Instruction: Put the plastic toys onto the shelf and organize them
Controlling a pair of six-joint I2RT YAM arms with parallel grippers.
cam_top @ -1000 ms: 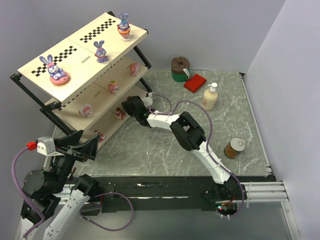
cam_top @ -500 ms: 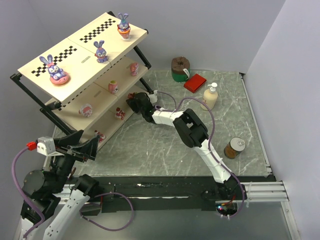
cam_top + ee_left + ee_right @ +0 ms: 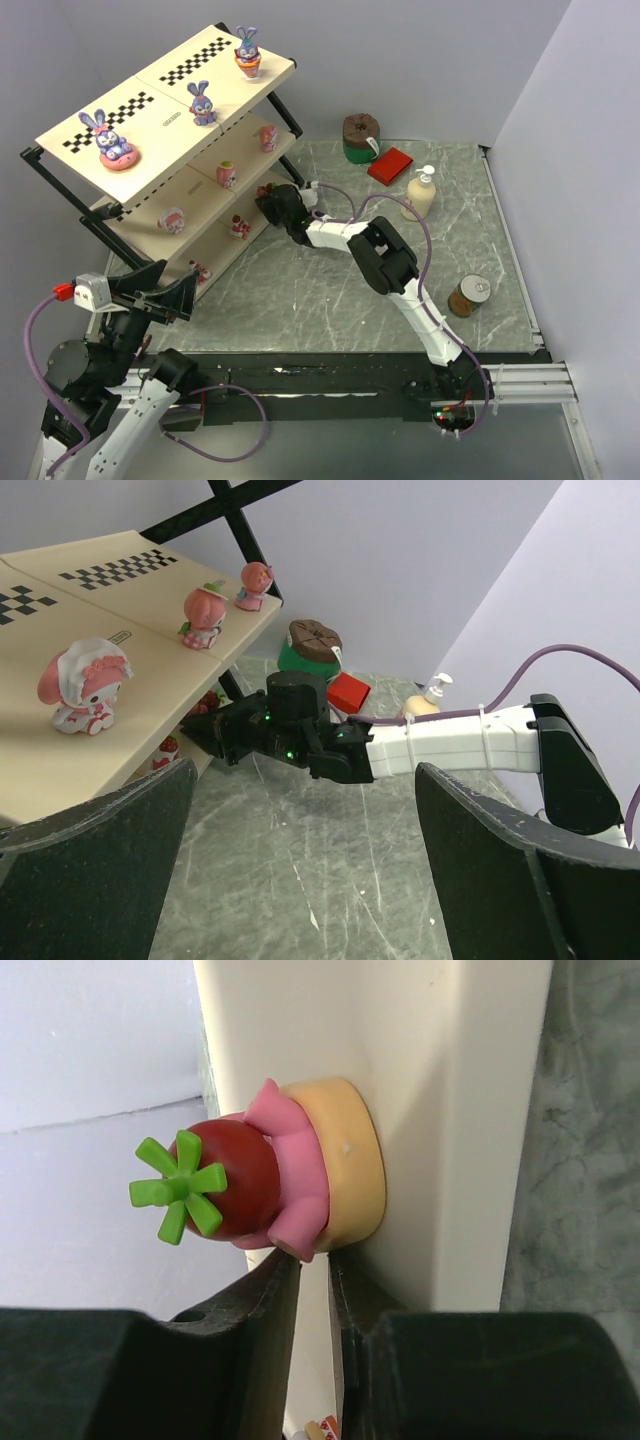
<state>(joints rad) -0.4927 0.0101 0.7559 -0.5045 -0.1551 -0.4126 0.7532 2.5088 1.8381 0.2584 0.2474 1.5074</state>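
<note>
The shelf stands at the left, tilted in the top view. Three purple-blue bunnies sit on its checkered top board. Pink toys sit on the middle board and others on the lower one. My right gripper is at the lower board's far end. In the right wrist view its jaws are almost together with nothing between them. Their tips touch a strawberry-headed toy on an orange base, standing on the cream board. My left gripper is wide open and empty over the floor.
A brown-and-green pot, a red block and a cream pump bottle stand at the back of the marble floor. A tin can is at the right. The right arm stretches across the middle.
My right gripper has moved back and slightly right along the shelf's lower board to its far end. The left arm has not moved.
</note>
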